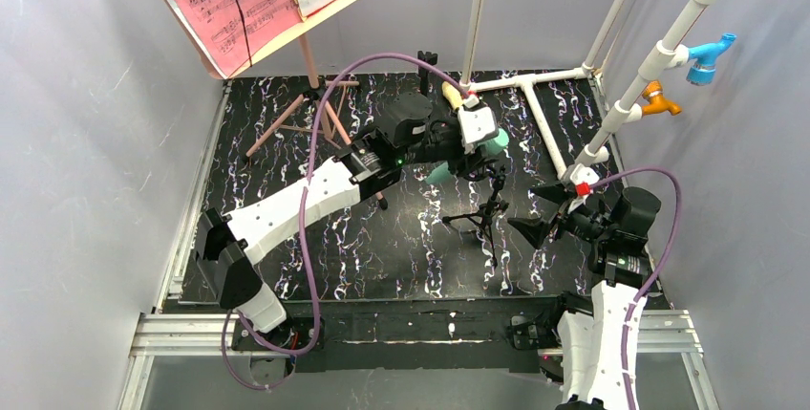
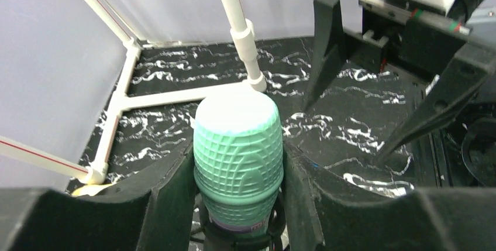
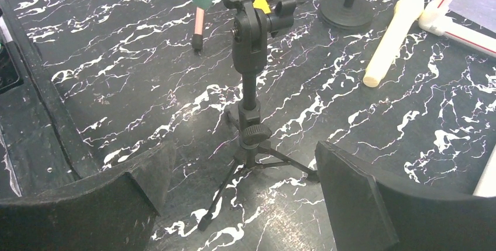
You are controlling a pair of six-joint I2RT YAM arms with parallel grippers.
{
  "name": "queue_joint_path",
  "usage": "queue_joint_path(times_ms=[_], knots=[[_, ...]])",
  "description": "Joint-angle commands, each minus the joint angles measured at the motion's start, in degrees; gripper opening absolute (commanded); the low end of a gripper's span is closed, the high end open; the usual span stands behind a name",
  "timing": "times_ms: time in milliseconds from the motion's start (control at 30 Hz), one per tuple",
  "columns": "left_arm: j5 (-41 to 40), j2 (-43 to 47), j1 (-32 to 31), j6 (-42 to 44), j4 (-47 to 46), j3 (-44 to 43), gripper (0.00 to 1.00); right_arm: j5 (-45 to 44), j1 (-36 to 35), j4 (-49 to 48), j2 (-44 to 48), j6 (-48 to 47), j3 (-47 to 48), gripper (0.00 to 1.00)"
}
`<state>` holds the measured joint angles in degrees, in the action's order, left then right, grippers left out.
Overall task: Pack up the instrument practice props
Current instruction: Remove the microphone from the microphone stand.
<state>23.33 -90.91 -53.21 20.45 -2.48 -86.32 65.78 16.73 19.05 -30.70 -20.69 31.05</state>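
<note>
- Board (image 1: 239,9), far left of the left gripper (image 2: 238,158): it is up on its pink legs (image 1: 315,109) with pink and white sheets on it, not yet packed.
- Left gripper: about half closed around the teal mic (image 2: 237,140). Both fingers (image 2: 169,192) look to touch the sides of the ribbed head.
- Teal mic: it sits between those fingers, with its lower end in the clip of the black stand (image 3: 248,87).
- Risk: the hold is on a rounded head, so a pull could slip off it.
- Risk: if the clip grips hard, lifting may drag the light stand up or tip it over.
- Beige mic (image 3: 392,34): it lies flat on the table just beyond the left gripper. A falling stand could knock it.
- Right gripper (image 3: 245,151): wide open and holding nothing, with the stand straight ahead, low between its fingers.
- Risk: the two grippers are near each other, so a sideways pull by the left could strike the right fingers.
- Pipe frame (image 1: 535,114), right of both: its upright stands just past the teal mic, so a forward swing could hit it.
</note>
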Motion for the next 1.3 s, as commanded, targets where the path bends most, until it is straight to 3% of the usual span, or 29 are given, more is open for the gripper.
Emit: queue_joint_path(times_ms=[0,233,367,433,500,600,767,867,967,1100,1267], knots=[[-1.9,0.3,-0.8,-0.2,-1.7,-7.1,0.01,0.4,0.5,-2.5,1.1,1.2,-0.2,0.98],[-2.0,-1.2,-1.1,-2.2,-1.4,-18.1,0.0,0.4,0.7,-2.5,1.1,1.2,-0.3,0.99],[0.7,-5.6,-1.4,-6.7,-1.5,-33.5,0.0,0.5,0.9,-2.6,1.2,1.4,-0.4,0.98],[0.3,-6.0,-1.7,-7.3,-2.1,-36.2,0.0,0.7,1.0,-2.5,1.2,1.4,-0.3,0.98],[0.5,-3.5,-1.8,-11.6,-3.3,-35.1,0.0,0.9,1.0,-0.8,1.2,0.4,0.5,0.98],[-1.3,5.0,-1.8,-24.1,-7.3,-23.7,0.0,1.4,1.0,18.9,-1.1,-15.4,10.9,0.98],[-9.5,10.0,-1.7,-36.0,-11.0,-14.8,0.0,4.2,1.0,27.3,-5.3,-18.3,22.2,0.98],[-14.4,11.1,-1.7,-42.9,-12.5,-11.6,0.0,6.2,1.0,27.6,-7.6,-14.2,28.8,0.98],[-15.3,10.0,-1.8,-48.6,-13.7,-10.9,0.0,10.7,1.0,21.2,-9.3,-0.9,32.9,0.98],[-15.4,8.1,-1.8,-50.5,-14.3,-10.6,0.0,16.1,1.0,9.8,-10.2,18.2,35.3,0.99],[-15.9,6.6,-1.8,-52.3,-15.2,-9.7,0.0,18.7,1.0,7.9,-11.2,28.8,38.5,0.99]])
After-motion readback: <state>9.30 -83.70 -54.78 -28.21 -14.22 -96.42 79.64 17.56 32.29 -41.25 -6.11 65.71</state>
